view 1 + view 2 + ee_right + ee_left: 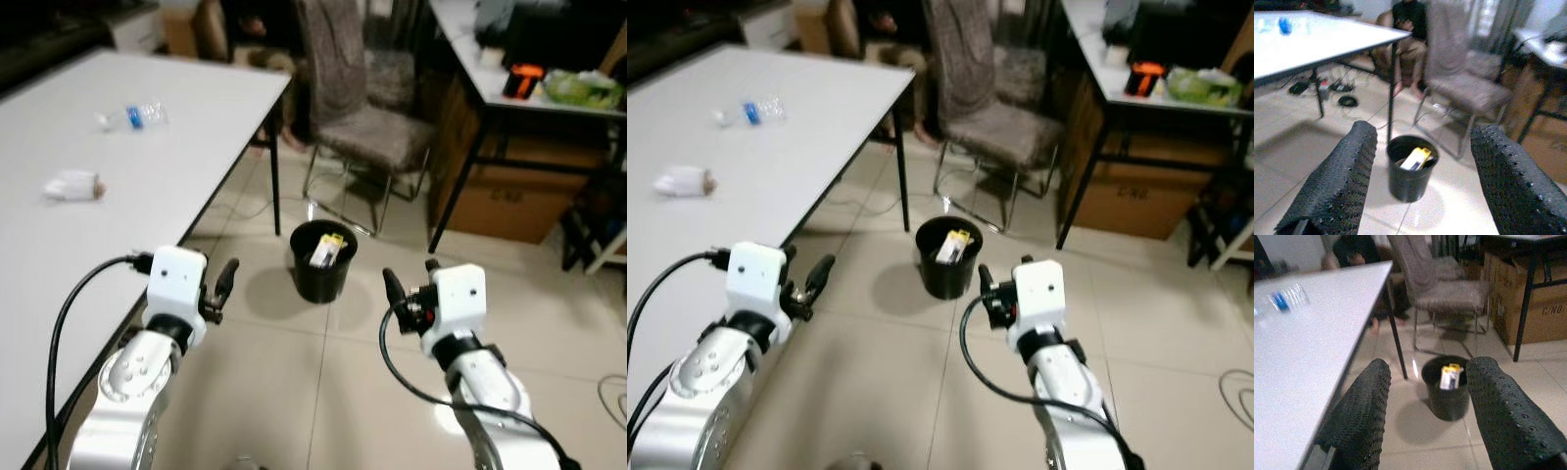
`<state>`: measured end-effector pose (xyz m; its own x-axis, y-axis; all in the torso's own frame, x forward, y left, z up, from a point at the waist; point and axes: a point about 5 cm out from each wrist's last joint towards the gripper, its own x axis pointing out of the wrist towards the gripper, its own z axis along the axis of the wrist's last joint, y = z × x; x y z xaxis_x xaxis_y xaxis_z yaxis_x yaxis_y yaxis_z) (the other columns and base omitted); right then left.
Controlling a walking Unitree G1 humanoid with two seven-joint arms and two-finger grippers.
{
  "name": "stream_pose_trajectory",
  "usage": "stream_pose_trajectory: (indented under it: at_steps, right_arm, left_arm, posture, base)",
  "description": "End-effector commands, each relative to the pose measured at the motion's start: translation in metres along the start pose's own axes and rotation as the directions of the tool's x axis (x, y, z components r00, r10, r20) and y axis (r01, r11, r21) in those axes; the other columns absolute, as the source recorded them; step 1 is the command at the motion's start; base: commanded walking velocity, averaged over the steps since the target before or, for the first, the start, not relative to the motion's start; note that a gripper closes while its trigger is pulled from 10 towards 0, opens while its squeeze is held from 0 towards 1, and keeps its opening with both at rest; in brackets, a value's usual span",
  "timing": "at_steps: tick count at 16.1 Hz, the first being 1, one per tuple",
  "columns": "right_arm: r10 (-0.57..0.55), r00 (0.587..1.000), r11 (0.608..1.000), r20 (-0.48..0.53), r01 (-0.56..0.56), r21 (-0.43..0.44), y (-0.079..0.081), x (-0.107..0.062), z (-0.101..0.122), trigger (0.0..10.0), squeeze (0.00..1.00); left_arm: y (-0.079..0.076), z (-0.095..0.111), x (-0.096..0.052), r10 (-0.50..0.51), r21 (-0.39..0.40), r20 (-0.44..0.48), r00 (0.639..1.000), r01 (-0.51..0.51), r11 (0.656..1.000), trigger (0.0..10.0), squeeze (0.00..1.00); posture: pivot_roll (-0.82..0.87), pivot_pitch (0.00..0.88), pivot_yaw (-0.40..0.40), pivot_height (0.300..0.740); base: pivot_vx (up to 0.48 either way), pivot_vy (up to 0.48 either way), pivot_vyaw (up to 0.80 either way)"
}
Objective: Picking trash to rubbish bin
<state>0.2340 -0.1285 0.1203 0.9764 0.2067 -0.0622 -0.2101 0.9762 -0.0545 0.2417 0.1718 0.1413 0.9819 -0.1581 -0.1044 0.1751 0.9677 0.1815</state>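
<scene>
White tabletop (pixel 147 186) w/ crumpled wrapper (pixel 74 185) nr its left edge, water bottle (pixel 133 117) farther back: both grippers, left (pixel 221 289) & right (pixel 394 291), open wide & empty, so you're between picks — next, reach left for the wrapper, then the black bin (pixel 322 260).

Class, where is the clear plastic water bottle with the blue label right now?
The clear plastic bottle lies on the white table at the robot's left, beyond the crumpled white wrapper.

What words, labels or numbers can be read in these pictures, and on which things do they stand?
"C/NO": on the cardboard box under the far table; the letters after it are cut off.
Blue label on the bottle: too blurred to read.
Yellow and white packet in the bin: print too small to read.
</scene>
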Motion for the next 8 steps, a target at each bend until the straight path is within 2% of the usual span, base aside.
stream_pose_trajectory:
  at_steps: [1,4,8]
  right_arm:
    - [0.02,0.999,1.0,0.036,-0.02,-0.004,0.002,0.001,0.006,10.0,0.0]
    - [0.032,0.999,0.999,0.033,-0.031,-0.007,0.002,0.001,0.007,10.0,0.0]
    - [0.027,0.999,1.0,0.029,-0.027,-0.007,-0.001,0.001,0.006,10.0,0.0]
  left_arm:
    - [0.003,0.008,0.003,0.026,0.032,0.041,0.999,-0.027,0.999,10.0,0.0]
    - [0.005,0.015,0.007,0.037,0.041,0.073,0.997,-0.04,0.998,10.0,0.0]
    - [0.004,0.019,0.012,0.032,0.039,0.092,0.995,-0.036,0.999,10.0,0.0]
  posture:
    - [-0.03,0.0,-0.038,0.74]
    - [-0.04,0.0,-0.04,0.74]
    - [-0.04,0.0,-0.04,0.74]
  base:
    - [0.0,0.0,0.0]
    - [0.0,0.0,0.0]
    - [0.314,0.0,0.0]
